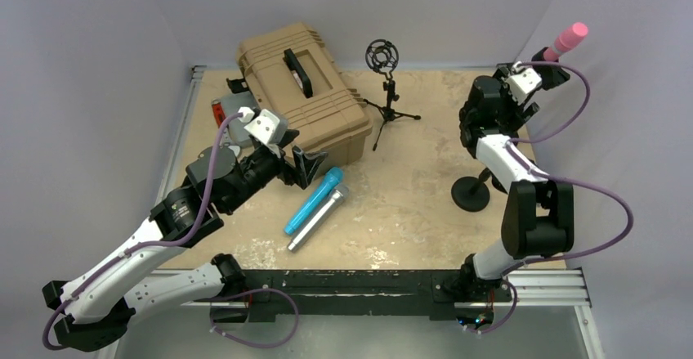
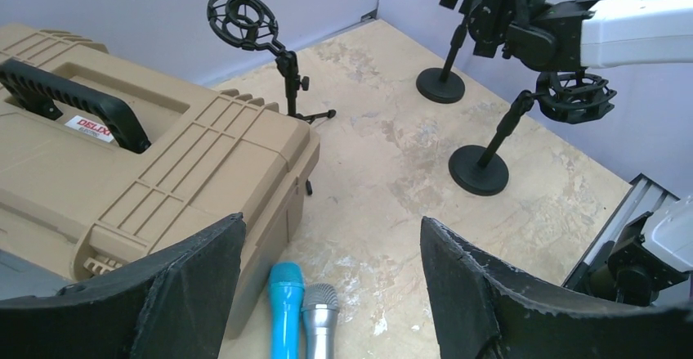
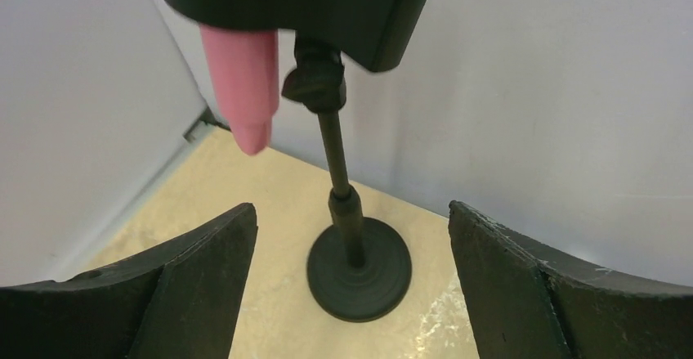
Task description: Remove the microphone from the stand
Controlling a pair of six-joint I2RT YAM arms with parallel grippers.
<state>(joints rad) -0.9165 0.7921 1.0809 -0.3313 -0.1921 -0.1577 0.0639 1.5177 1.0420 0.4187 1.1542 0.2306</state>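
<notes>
Progress looks partial: the pink microphone (image 1: pixel 570 38) (image 1: pixel 546 58) sits in the clip of its stand (image 3: pixel 339 171), up and just ahead of the right gripper, its lower end hanging to the left of the pole in the wrist view. That gripper's jaws stand wide with nothing between them, and the pole and round base lie beyond the gap, so it has no hold on the microphone yet. Whether a finger brushes the clip is hard to tell from above. A blue microphone (image 1: pixel 313 201) and a silver microphone (image 1: pixel 317 220) lie side by side on the table (image 1: pixel 409 212), just below the left gripper (image 1: pixel 304 167), which is also wide and empty. A tripod stand (image 1: pixel 384 89) and a round-based stand (image 1: pixel 471 193) carry empty holders, so I judge this the last one. Left to do: close on the pink body and draw it out of the clip.
</notes>
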